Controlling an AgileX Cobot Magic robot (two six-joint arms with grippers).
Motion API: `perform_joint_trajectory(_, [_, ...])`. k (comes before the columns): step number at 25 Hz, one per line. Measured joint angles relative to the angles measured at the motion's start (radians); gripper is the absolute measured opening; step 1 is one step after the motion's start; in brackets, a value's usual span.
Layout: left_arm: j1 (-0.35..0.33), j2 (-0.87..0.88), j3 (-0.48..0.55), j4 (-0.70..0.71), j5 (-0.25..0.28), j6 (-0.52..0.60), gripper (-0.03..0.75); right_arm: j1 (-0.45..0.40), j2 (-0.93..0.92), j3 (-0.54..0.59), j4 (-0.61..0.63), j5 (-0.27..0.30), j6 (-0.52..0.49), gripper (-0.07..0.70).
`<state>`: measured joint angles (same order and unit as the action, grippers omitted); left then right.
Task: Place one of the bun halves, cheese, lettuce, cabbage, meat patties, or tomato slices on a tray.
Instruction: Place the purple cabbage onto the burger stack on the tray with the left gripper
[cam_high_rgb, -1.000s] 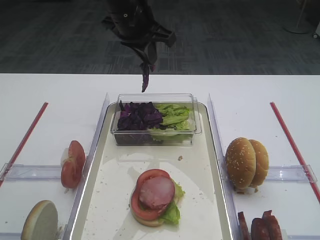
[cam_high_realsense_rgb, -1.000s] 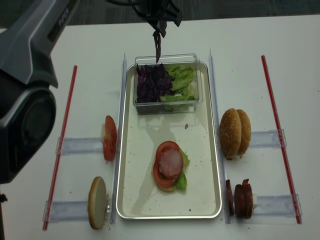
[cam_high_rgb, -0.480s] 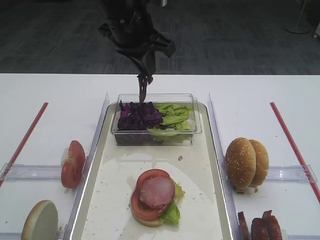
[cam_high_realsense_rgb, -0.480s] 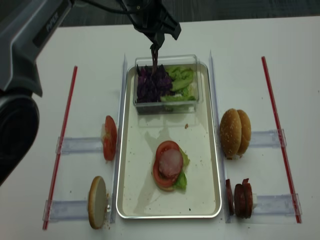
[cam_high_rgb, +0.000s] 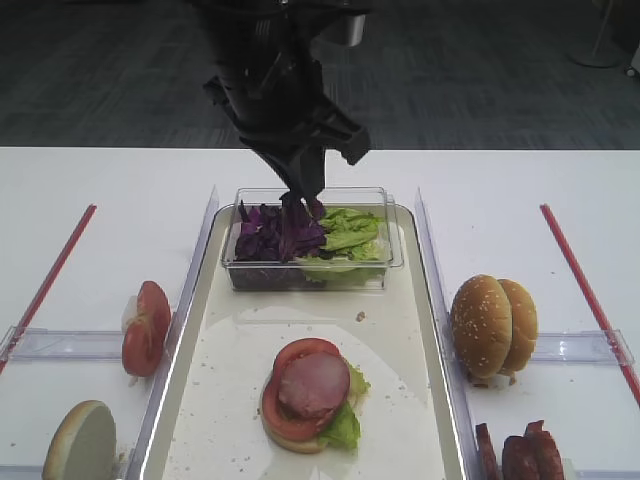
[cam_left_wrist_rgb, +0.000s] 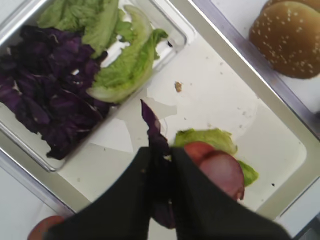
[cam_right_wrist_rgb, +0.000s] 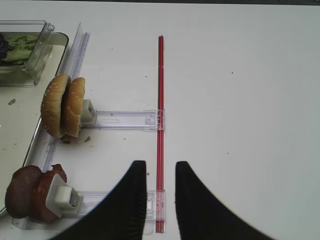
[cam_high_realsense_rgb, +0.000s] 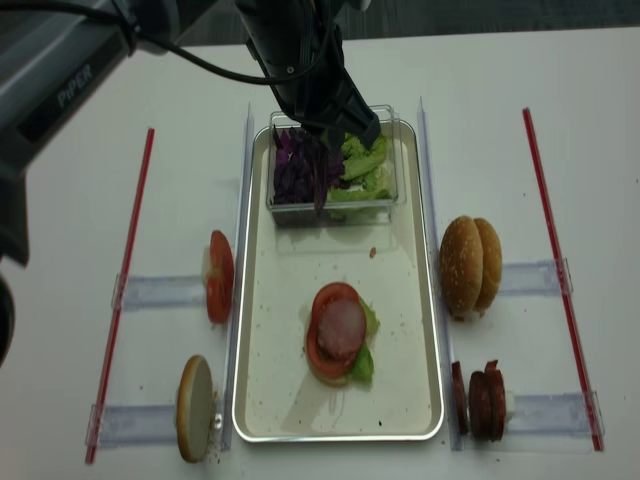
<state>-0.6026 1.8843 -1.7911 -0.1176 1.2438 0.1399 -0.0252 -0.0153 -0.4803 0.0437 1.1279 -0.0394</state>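
My left gripper (cam_left_wrist_rgb: 161, 152) is shut on a dark purple cabbage leaf (cam_left_wrist_rgb: 153, 127), which sticks out past the fingertips. In the high views this gripper (cam_high_rgb: 305, 192) hangs over the clear box, and the leaf (cam_high_realsense_rgb: 320, 190) dangles above the box's front wall. On the long tray (cam_high_rgb: 235, 345) lies a stack: bun base, lettuce (cam_high_rgb: 345, 428), a tomato slice (cam_high_rgb: 285, 420) and a pink meat slice (cam_high_rgb: 313, 385) on top. My right gripper (cam_right_wrist_rgb: 159, 165) stands open over the table, holding nothing.
The clear box (cam_high_rgb: 312, 270) at the tray's far end holds cabbage (cam_high_rgb: 262, 238) and lettuce (cam_high_rgb: 350, 230). Sesame bun halves (cam_high_rgb: 492, 325) and dark patties (cam_high_rgb: 520, 455) stand in racks right of the tray. Tomato slices (cam_high_rgb: 145, 325) and a pale bun half (cam_high_rgb: 80, 440) stand left. Red strips (cam_high_rgb: 50, 275) (cam_right_wrist_rgb: 160, 100) flank the workspace.
The left gripper has moved level with the cabbage leaf, from behind the clear box to over it. The right gripper has not moved.
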Motion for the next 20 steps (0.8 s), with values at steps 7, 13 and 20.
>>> perform_joint_trajectory(7, [-0.081, -0.093, 0.13, 0.0, -0.004, 0.0, 0.06, 0.0, 0.0, 0.0, 0.0, 0.0, 0.0, 0.193])
perform_joint_trajectory(13, [-0.151, -0.146, 0.234, 0.0, -0.006, -0.006, 0.06, 0.0, 0.0, 0.0, 0.0, 0.0, -0.002, 0.193])
perform_joint_trajectory(20, [-0.231, -0.166, 0.317, -0.006, -0.008, -0.01, 0.06, 0.0, 0.0, 0.0, 0.0, 0.0, -0.002, 0.193])
